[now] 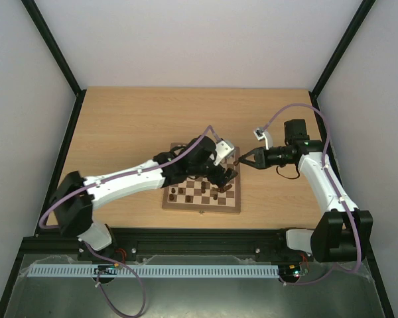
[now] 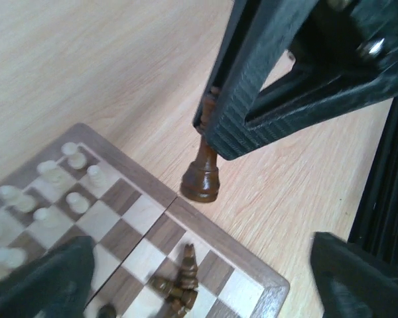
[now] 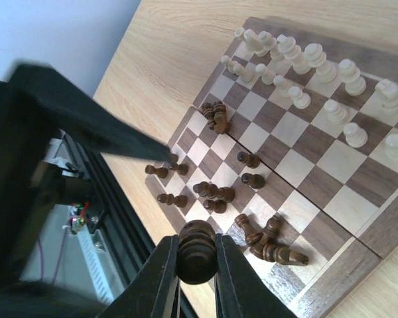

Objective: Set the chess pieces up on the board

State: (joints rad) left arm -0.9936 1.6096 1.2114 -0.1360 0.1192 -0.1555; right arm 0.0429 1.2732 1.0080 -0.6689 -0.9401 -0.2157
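Note:
My right gripper (image 3: pixel 197 246) is shut on the rounded top of a dark brown chess piece (image 3: pixel 197 255). In the left wrist view this piece (image 2: pixel 200 177) hangs upright with its base above the tabletop, just outside the border of the board (image 2: pixel 123 167). My left gripper (image 2: pixel 199 291) is open over the board's corner, above a small heap of fallen dark pieces (image 2: pixel 178 286). Cream pieces (image 3: pixel 298 59) stand in rows at the board's far side. More dark pieces (image 3: pixel 268 240) lie or stand on the near squares. From above, both grippers (image 1: pixel 241 161) meet at the board's right edge (image 1: pixel 200 209).
The black frame rail (image 2: pixel 385 192) runs close along the table edge beside the board. The left arm's white links (image 1: pixel 126 182) stretch across the tabletop left of the board. Bare wooden tabletop (image 1: pixel 139 119) lies beyond the board.

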